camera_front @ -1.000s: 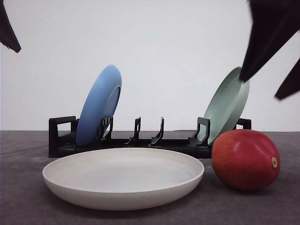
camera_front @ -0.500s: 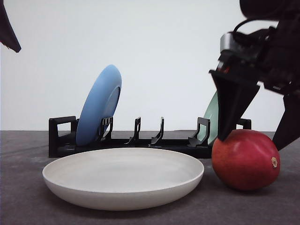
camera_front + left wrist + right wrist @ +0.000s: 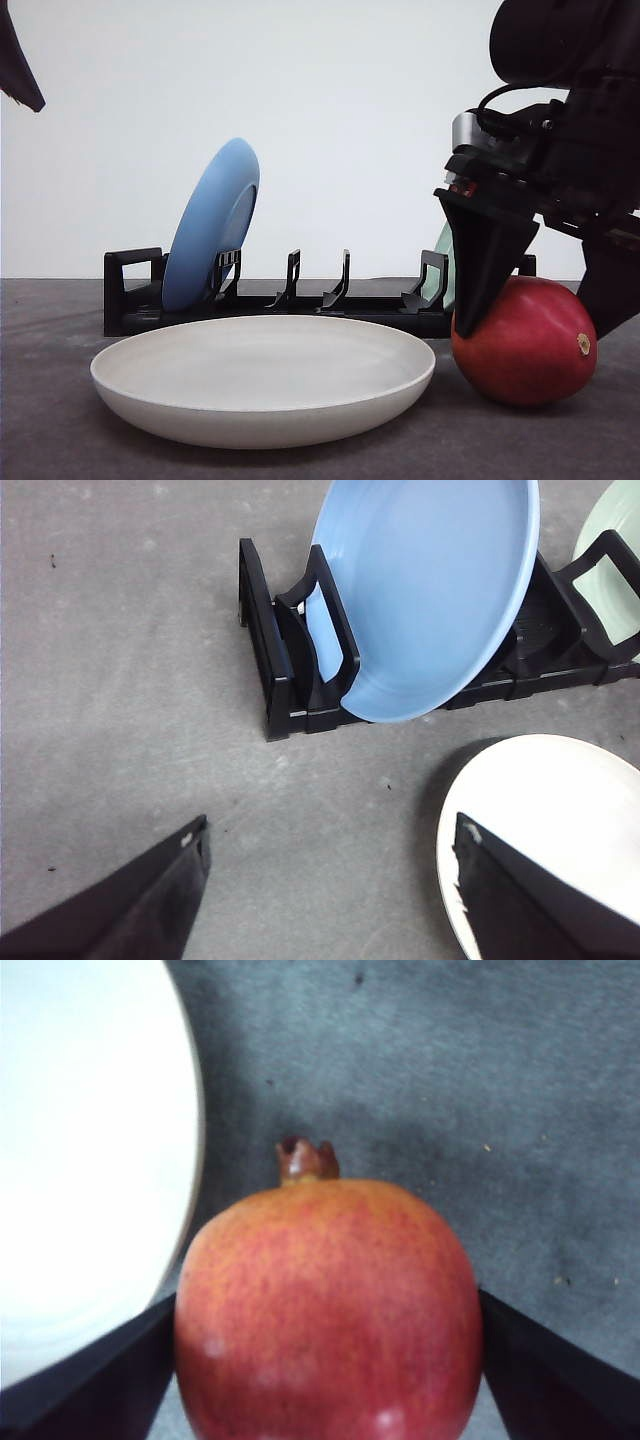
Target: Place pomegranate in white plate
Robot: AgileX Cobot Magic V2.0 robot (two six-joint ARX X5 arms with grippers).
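Pomegranate (image 3: 525, 345): rests on the grey table (image 3: 60, 420), at about 3 o'clock from the white plate (image 3: 262, 380), just beside its rim; the tan stem nub faces 3 o'clock in the front view.
Right gripper (image 3: 535, 310): comes down from 1 o'clock over the fruit, 2 dark fingers pointing downward and spread wide, 1 on each side of the pomegranate; the front view has the near finger's tip against the fruit's left shoulder. In the right wrist view the fruit (image 3: 330, 1310) sits between the 2 finger tips, seemingly touching both, though a firm grip cannot be told.
Left gripper (image 3: 330, 890): hangs above the table with its fingers well apart, holding nothing; 1 finger overlaps the white plate's edge in the left wrist view.
Rack (image 3: 135, 295): black, at 12 o'clock from the white plate, holding a tilted blue plate (image 3: 212, 225) and a pale green plate (image 3: 615, 525).
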